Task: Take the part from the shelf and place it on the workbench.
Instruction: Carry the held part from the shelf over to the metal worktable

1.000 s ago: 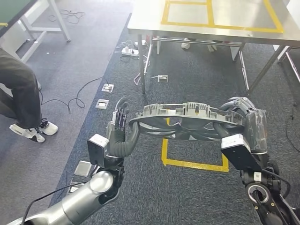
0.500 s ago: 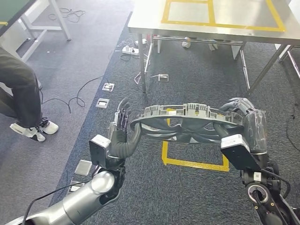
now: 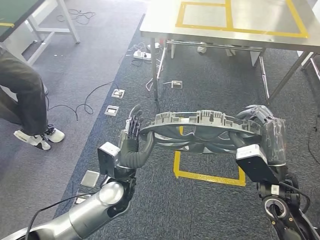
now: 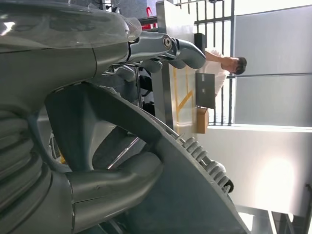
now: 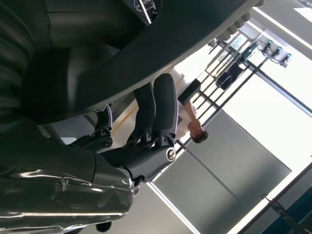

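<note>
Person: legs and a white shoe (image 3: pixel 36 140) well to the left of the part, standing on the grey carpet.
Floor boxes and cables: cables (image 3: pixel 81 102) and small floor sockets (image 3: pixel 111 110) on the carpet left of the part, between it and the person.
Left hand: the left hand (image 3: pixel 133 142) holds the left end of the part, thumb curled under the rim and darker fingers upright against its outer edge; the left wrist view shows the thumb (image 4: pixel 114 187) pressed along the part's curved wall.
Part: the part (image 3: pixel 200 131), a wide grey ringed plastic moulding with a toothed upper edge, is carried level in the air between the two hands, over the carpet and short of the workbench.
Floor marking: a yellow tape square (image 3: pixel 205 172) on the carpet directly beneath the part.
Workbench: the steel workbench (image 3: pixel 166 22), marked with a yellow outline, stands beyond the part.
Right hand: the right hand (image 3: pixel 264 130) closes around the right end of the part, fingers wrapped over its rim.
Step in hand: carrying the part to the workbench, by judgement.
Doing it well: both hands should keep equal inward pressure and equal height so the ring stays level; it likely needs raising above the bench edge before moving forward, then setting down inside the yellow outline.
</note>
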{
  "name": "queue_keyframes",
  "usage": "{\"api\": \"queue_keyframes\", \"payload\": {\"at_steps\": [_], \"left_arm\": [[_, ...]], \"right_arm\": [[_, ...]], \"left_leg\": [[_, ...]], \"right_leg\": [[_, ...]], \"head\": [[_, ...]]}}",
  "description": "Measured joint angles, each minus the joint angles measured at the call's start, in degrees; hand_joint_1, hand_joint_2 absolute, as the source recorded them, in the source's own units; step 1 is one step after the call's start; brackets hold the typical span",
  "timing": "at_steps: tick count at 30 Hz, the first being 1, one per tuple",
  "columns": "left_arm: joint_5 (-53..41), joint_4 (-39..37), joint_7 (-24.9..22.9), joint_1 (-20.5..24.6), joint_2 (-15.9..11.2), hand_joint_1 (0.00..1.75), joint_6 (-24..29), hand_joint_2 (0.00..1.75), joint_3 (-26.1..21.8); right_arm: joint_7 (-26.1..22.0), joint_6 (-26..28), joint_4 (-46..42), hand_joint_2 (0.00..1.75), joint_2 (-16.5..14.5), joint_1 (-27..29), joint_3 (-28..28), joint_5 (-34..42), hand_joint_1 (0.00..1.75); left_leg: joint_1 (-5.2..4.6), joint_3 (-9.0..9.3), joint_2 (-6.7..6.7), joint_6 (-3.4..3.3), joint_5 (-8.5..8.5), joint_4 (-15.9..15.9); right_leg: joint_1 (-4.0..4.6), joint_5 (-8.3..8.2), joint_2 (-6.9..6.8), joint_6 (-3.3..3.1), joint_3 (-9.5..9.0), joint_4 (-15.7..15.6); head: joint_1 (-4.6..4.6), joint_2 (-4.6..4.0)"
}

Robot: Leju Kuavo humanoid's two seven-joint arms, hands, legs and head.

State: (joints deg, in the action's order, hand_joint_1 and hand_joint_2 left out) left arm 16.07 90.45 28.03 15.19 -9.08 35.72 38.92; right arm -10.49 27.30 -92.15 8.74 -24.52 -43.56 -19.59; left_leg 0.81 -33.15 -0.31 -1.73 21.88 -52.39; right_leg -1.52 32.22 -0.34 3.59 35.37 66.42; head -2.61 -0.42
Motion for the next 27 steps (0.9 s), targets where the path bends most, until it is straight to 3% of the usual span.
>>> {"api": "queue_keyframes", "payload": {"at_steps": [1, 2, 3, 5, 6, 8, 11, 12, 14, 16, 17, 18, 20, 22, 24, 27], "left_arm": [[0.03, -0.04, 0.01, -0.08, 0.04, 0.00, -0.12, 1.75, 0.01], [0.06, -0.09, 0.02, -0.15, 0.05, 0.00, -0.21, 1.75, 0.03], [0.05, -0.13, 0.03, -0.19, 0.08, 0.00, -0.25, 1.75, 0.04], [0.03, -0.18, 0.10, -0.18, 0.12, 0.00, -0.26, 1.75, 0.05], [0.01, -0.19, 0.13, -0.14, 0.13, 0.00, -0.26, 1.75, 0.05], [-0.02, -0.21, 0.18, -0.08, 0.11, 0.00, -0.27, 1.75, 0.09], [-0.04, -0.22, 0.16, -0.04, 0.04, 0.00, -0.27, 1.75, 0.19], [-0.04, -0.22, 0.16, 0.06, 0.02, 0.00, -0.26, 1.75, 0.22], [-0.06, -0.22, 0.16, 0.22, 0.01, 0.00, -0.27, 1.75, 0.24], [-0.05, -0.23, 0.15, 0.20, -0.01, 0.00, -0.26, 1.75, 0.31], [-0.05, -0.24, 0.15, 0.17, -0.03, 0.00, -0.26, 1.75, 0.35], [-0.05, -0.25, 0.13, 0.16, -0.07, 0.00, -0.25, 1.75, 0.39], [-0.07, -0.25, 0.04, 0.21, -0.13, 0.00, -0.25, 1.75, 0.48], [-0.09, -0.23, -0.14, 0.36, -0.17, 0.00, -0.23, 1.75, 0.58], [-0.15, -0.21, -0.35, 0.55, -0.20, 0.00, -0.22, 1.75, 0.69], [-0.38, -0.20, -0.57, 0.66, -0.20, 0.00, -0.16, 1.75, 0.81]], "right_arm": [[-0.02, 0.03, 0.04, 1.75, 0.00, 0.22, 0.00, 0.01, 1.75], [-0.05, 0.04, 0.09, 1.75, 0.00, 0.41, 0.00, 0.01, 1.75], [-0.09, 0.05, 0.14, 1.75, 0.00, 0.54, 0.00, 0.01, 1.75], [-0.17, 0.07, 0.23, 1.75, 0.00, 0.59, 0.00, 0.02, 1.75], [-0.24, 0.10, 0.28, 1.75, 0.00, 0.53, -0.01, 0.04, 1.75], [-0.37, 0.17, 0.36, 1.75, 0.00, 0.60, -0.02, 0.14, 1.75], [-0.54, 0.25, 0.38, 1.75, 0.00, 0.77, -0.01, 0.17, 1.75], [-0.58, 0.27, 0.37, 1.75, 0.00, 0.72, 0.01, 0.17, 1.75], [-0.62, 0.30, 0.37, 1.75, 0.00, 0.66, 0.03, 0.21, 1.75], [-0.63, 0.31, 0.37, 1.75, 0.00, 0.73, 0.02, 0.22, 1.75], [-0.63, 0.31, 0.37, 1.75, 0.00, 0.78, 0.01, 0.22, 1.75], [-0.63, 0.31, 0.37, 1.75, 0.00, 0.80, 0.01, 0.22, 1.75], [-0.60, 0.37, 0.37, 1.75, 0.00, 0.78, 0.01, 0.22, 1.75], [-0.50, 0.52, 0.35, 1.75, 0.00, 0.72, 0.02, 0.22, 1.75], [-0.37, 0.64, 0.31, 1.75, 0.00, 0.79, 0.02, 0.21, 1.75], [-0.27, 0.68, 0.24, 1.75, 0.00, 0.83, 0.04, 0.21, 1.75]], "left_leg": [[0.07, 0.18, -0.15, 0.12, 0.18, -0.04], [0.22, 0.40, -0.36, 0.35, 0.42, -0.14], [0.45, 0.63, -0.61, 0.70, 0.73, -0.36], [0.92, 0.96, -1.05, 1.67, 1.64, -1.17], [0.98, 0.83, -1.26, 2.19, 2.08, -1.85], [0.85, 0.28, -1.58, 3.10, 2.40, -2.62], [1.02, -0.11, -1.38, 3.99, 2.79, -3.26], [1.05, -0.85, -0.97, 4.15, 3.56, -4.90], [0.94, -4.75, -0.19, 4.21, 6.07, -11.92], [0.75, -9.83, -0.04, 3.95, 7.74, -19.41], [0.57, -11.26, -0.05, 3.59, 7.18, -20.66], [0.31, -11.41, -0.05, 3.03, 5.53, -19.53], [-0.63, -8.73, 0.00, 1.19, 0.66, -11.97], [-1.60, -5.70, 0.23, -0.44, -1.63, -5.33], [-2.10, -4.55, 0.25, -0.91, -1.18, -3.05], [-1.65, -2.34, -0.02, -0.94, -0.71, -1.16]], "right_leg": [[-0.11, 0.41, 0.10, 0.20, 1.93, 2.97], [-0.29, -0.33, 0.12, 0.43, 2.93, 3.84], [-0.52, -2.22, 0.12, 0.70, 2.73, 2.24], [-1.09, -6.77, 0.29, 1.53, 0.06, -5.00], [-1.26, -7.87, 0.54, 1.63, -1.37, -8.20], [-1.14, -7.68, 0.98, 0.97, -2.44, -10.34], [-0.94, -7.24, 0.98, -0.84, -2.56, -10.14], [-0.95, -7.10, 0.97, -1.28, -2.80, -10.20], [-0.75, -6.76, 0.88, -1.94, -3.23, -10.28], [-0.29, -6.34, 0.80, -2.47, -3.54, -10.28], [-0.01, -6.08, 0.80, -2.69, -3.80, -10.28], [0.31, -5.78, 0.81, -2.86, -4.18, -10.30], [0.78, -5.03, 0.83, -3.07, -5.19, -10.41], [0.96, -4.41, 0.82, -2.89, -5.75, -10.66], [0.86, -4.42, 0.75, -2.28, -6.14, -10.88], [0.76, -3.64, 0.59, -1.51, -6.48, -9.77]], "head": [[0.03, 0.00], [0.05, 0.00], [0.06, 0.00], [0.16, 0.00], [0.39, 0.00], [0.47, 0.00], [-0.01, 0.00], [-0.18, 0.00], [-0.67, 0.00], [-1.13, 0.00], [-1.31, 0.00], [-1.48, 0.00], [-1.76, 0.00], [-1.40, 0.00], [-1.37, 0.00], [-1.62, 0.00]]}}
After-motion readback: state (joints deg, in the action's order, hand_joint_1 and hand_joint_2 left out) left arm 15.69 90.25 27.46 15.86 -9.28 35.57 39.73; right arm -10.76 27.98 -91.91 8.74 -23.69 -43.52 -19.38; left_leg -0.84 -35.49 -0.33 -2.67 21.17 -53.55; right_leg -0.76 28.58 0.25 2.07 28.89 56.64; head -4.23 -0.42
